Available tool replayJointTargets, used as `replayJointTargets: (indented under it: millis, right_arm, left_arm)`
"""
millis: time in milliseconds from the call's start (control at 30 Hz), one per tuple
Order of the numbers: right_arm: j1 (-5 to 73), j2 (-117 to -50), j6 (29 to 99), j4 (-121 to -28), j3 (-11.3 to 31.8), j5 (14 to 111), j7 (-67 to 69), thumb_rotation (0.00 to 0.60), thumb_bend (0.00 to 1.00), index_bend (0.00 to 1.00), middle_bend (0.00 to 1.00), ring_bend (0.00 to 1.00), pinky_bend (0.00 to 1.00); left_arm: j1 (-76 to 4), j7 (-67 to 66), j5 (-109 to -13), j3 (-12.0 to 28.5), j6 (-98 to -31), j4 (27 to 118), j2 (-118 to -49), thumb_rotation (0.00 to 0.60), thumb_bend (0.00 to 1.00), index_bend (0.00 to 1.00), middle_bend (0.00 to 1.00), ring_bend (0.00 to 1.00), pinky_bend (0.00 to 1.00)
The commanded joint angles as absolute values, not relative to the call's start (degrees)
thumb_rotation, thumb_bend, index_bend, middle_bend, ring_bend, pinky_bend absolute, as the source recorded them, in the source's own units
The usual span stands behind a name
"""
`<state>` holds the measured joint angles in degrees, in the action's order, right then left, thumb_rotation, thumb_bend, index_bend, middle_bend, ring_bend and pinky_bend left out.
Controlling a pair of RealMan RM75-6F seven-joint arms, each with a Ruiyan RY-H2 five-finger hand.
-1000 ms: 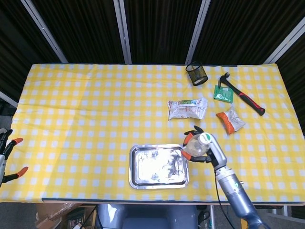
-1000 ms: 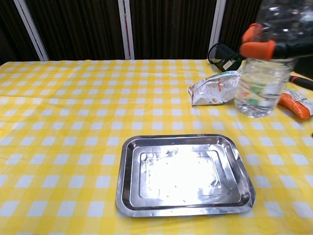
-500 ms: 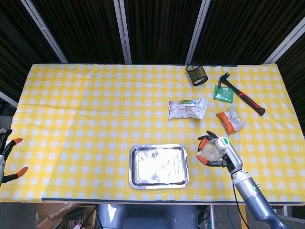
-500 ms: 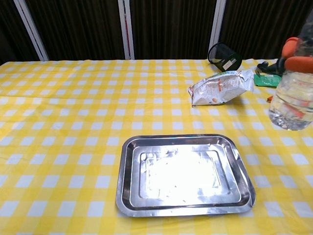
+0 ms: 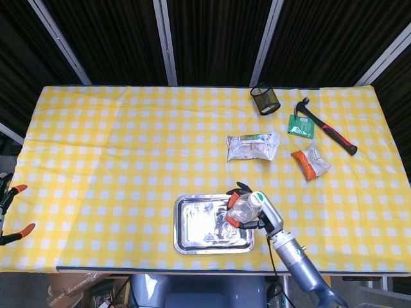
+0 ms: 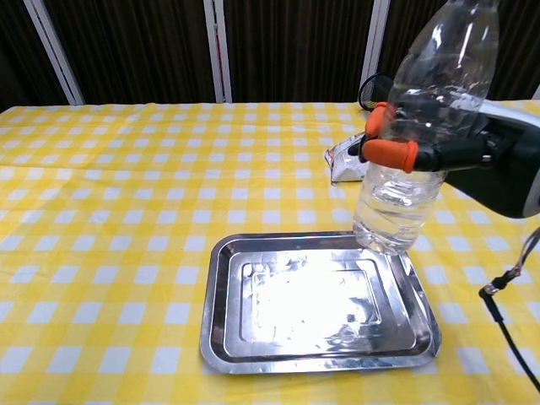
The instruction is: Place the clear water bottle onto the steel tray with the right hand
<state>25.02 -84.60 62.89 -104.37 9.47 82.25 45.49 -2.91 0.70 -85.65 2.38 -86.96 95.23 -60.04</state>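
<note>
We count one clear water bottle (image 6: 419, 135), and our right hand (image 6: 460, 152) has it gripped around the middle, orange-tipped fingers (image 6: 390, 154) wrapped across its front. It stands nearly upright, tilted a little, with its base hanging above the right end of the steel tray (image 6: 219, 325); in the chest view there is a gap between base and tray floor, so it is not set down. The head view shows the same bottle (image 5: 244, 206) with its white cap over the tray's right edge (image 5: 182, 240), our right hand (image 5: 253, 215) reaching in from the near right.

There is one tray, lying near the front edge of the table (image 5: 96, 147), which is covered in a yellow and white checked cloth.

Our left hand (image 5: 8, 218) shows only at the far left edge of the head view, over the table's left edge; we see orange fingertips apart with nothing between them.

Farther back on the right we count two snack packets: one silver (image 5: 252, 146) just beyond the tray, one orange and white (image 5: 311, 161) to its right. Beyond them stand one black mesh cup (image 5: 264, 99), one small green packet (image 5: 300, 126), and one hammer (image 5: 327, 127) with a red and black handle, lying just beside the green packet.
</note>
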Motion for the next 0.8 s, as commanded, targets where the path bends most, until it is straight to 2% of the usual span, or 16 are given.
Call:
replayJointTargets:
  millis: [33, 400, 800]
  right_arm:
    - [25.32, -87.36, 64.29, -101.45, 9.10, 83.60, 46.27, 0.600, 0.53, 0.79, 0.65, 0.29, 0.00]
    - [25.20, -91.41, 65.60, -91.88, 6.97, 85.82, 50.62, 0.600, 0.53, 0.80, 0.65, 0.29, 0.00]
    - [24.77, -93.23, 65.90, -88.05, 4.37, 87.26, 53.21, 0.600, 0.53, 0.80, 0.65, 0.29, 0.00]
  left_arm:
    - [-2.95, 0.59, -85.67, 2.38, -86.88, 95.22, -60.08, 0.600, 0.18, 0.20, 0.00, 0.00, 0.00]
    - [-3.16, -0.96, -85.42, 2.33, -86.44, 95.40, -60.55, 0.600, 0.18, 0.20, 0.00, 0.00, 0.00]
    - [-3.35, -2.48, -85.66, 2.12, -86.21, 95.73, -61.04, 0.600, 0.18, 0.20, 0.00, 0.00, 0.00]
